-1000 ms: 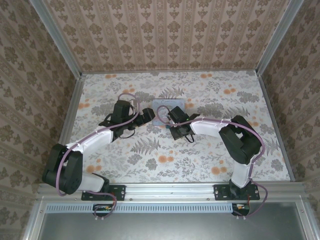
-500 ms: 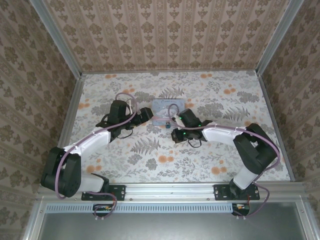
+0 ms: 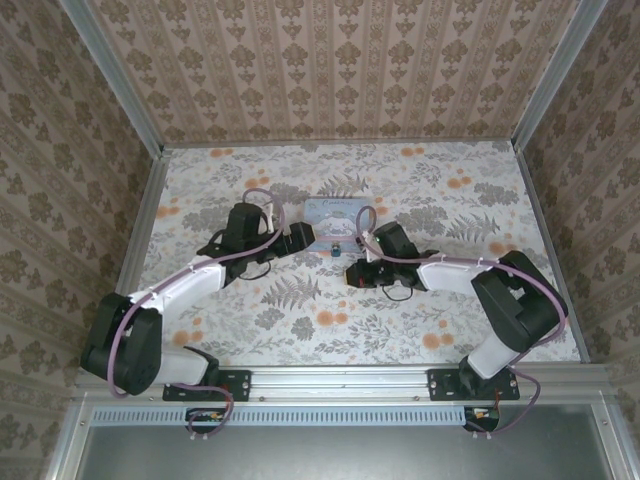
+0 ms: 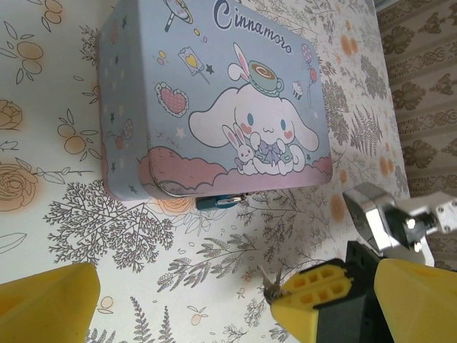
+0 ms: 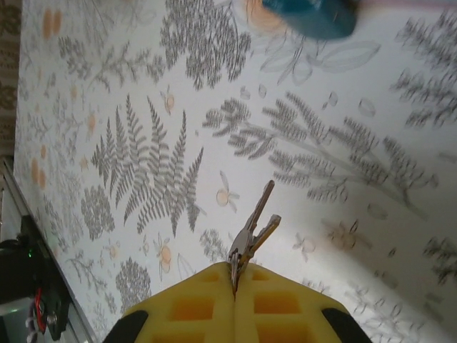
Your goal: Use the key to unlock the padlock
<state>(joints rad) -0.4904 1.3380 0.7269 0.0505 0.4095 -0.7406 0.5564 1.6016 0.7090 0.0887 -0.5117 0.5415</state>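
Just short of the tin [image 4: 214, 86], at whose near edge the padlock [image 4: 216, 203] sits apparently locked, the right gripper [image 5: 234, 275] pinches the key [image 5: 253, 221], not yet inserted, while the left gripper [image 3: 300, 238] hovers beside the tin, jaws apart.

Soft even light (padlock [image 5: 308, 16] blurred)

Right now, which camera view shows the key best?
The right wrist view: the key juts from the shut right tool, large and sharp. The left wrist view shows it small at that tool's tip. Top external: too small to tell.
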